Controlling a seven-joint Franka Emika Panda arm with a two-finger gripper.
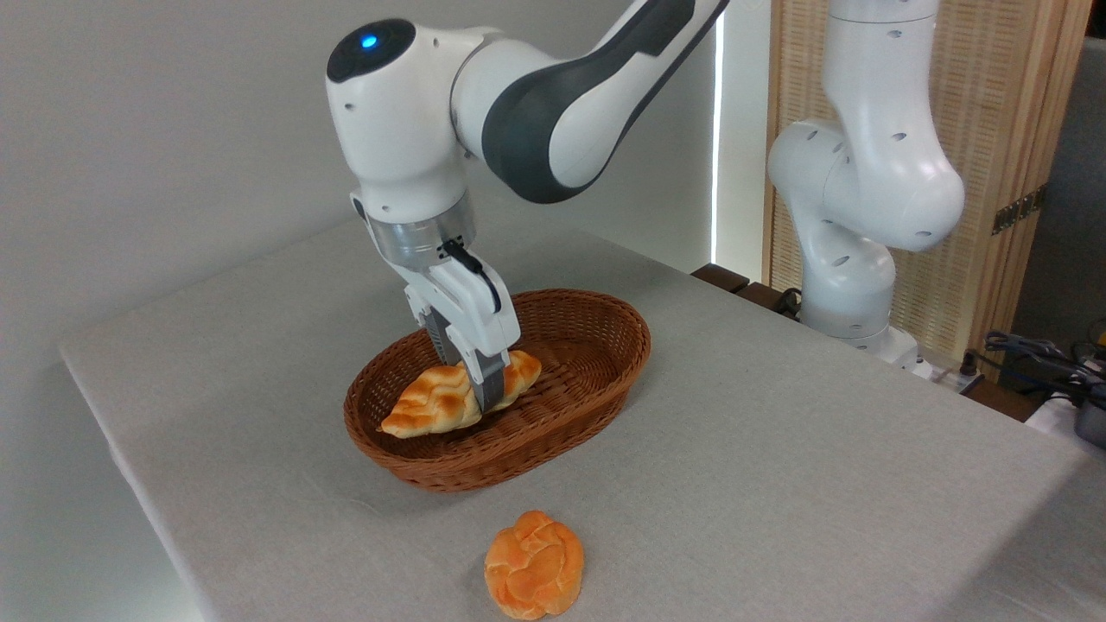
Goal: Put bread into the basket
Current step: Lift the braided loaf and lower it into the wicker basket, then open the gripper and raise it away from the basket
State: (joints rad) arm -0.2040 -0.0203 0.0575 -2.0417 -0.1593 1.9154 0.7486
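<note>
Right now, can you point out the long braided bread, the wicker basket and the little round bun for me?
Braided bread [428,402]: fixed camera view, on its toasted left half.
Wicker basket [605,333]: fixed camera view, on the inner wall at its right end.
Round bun [534,564]: fixed camera view, on its knotted top.

woven wicker basket [596,341], matt cloth table [778,449]

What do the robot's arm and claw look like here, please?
The arm is glossy white with dark grey joint sections and a blue light on a black cap. A silver ring joins it to the white claw, which has grey fingers and a short black cable.
</note>
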